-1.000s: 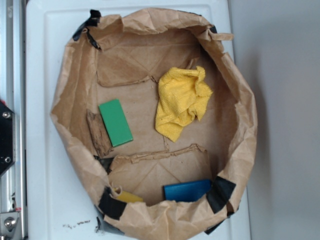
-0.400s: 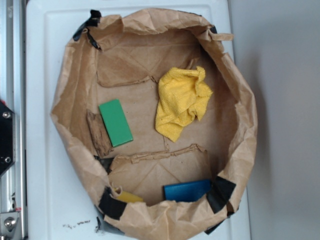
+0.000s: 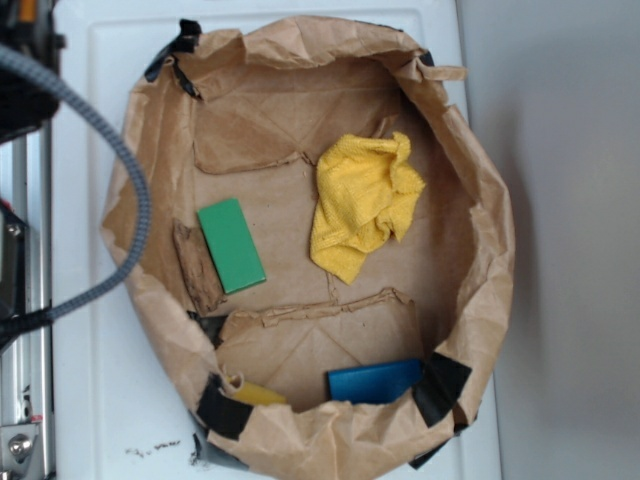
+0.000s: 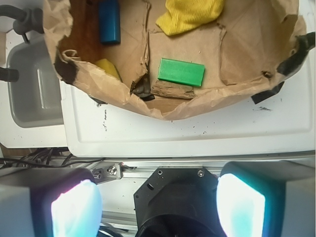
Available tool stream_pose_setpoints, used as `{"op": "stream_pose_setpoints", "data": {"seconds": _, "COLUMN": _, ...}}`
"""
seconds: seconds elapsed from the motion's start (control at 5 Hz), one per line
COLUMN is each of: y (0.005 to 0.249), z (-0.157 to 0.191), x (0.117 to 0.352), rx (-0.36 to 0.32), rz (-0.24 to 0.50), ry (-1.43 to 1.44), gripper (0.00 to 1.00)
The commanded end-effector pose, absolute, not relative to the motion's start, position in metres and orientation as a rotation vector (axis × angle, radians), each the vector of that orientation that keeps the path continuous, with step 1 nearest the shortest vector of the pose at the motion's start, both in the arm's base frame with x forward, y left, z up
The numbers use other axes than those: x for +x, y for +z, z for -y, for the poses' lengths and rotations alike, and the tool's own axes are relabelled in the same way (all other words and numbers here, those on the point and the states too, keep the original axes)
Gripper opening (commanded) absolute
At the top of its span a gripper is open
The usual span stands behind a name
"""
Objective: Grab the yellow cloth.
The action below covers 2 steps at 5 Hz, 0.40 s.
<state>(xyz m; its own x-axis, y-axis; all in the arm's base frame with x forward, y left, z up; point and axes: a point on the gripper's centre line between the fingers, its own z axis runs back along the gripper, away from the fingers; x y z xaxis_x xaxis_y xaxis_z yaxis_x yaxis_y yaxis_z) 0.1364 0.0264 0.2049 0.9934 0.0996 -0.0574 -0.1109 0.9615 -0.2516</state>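
The yellow cloth (image 3: 362, 203) lies crumpled on the floor of a brown paper bin (image 3: 485, 260), right of centre; in the wrist view the cloth (image 4: 190, 15) shows at the top edge. My gripper (image 4: 158, 205) hangs over the robot's black base, outside the bin and well short of the cloth. Its two fingers (image 4: 74, 207) stand wide apart with nothing between them. In the exterior view only a grey cable (image 3: 135, 200) and a dark part of the arm (image 3: 25, 70) show at the left; the gripper itself is out of that frame.
A green block (image 3: 231, 244) lies left of the cloth. A blue block (image 3: 375, 381) and a small yellow block (image 3: 255, 393) sit by the bin's near wall. The bin stands on a white board (image 3: 90, 400). A grey tray (image 4: 34, 84) is beside it.
The arm's dark part and grey cable have come into the exterior view at the upper left. The cloth and blocks have not moved.
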Motion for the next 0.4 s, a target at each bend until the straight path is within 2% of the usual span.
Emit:
{"op": "stream_pose_setpoints", "data": {"seconds": 0.0, "y": 0.212, "z": -0.026, "x": 0.14, "rx": -0.245, "rz": -0.014, "ry": 0.093, "gripper": 1.0}}
{"op": "stream_pose_setpoints", "data": {"seconds": 0.2, "y": 0.199, "z": -0.007, "x": 0.176, "rx": -0.251, "rz": -0.005, "ry": 0.101, "gripper": 1.0}}
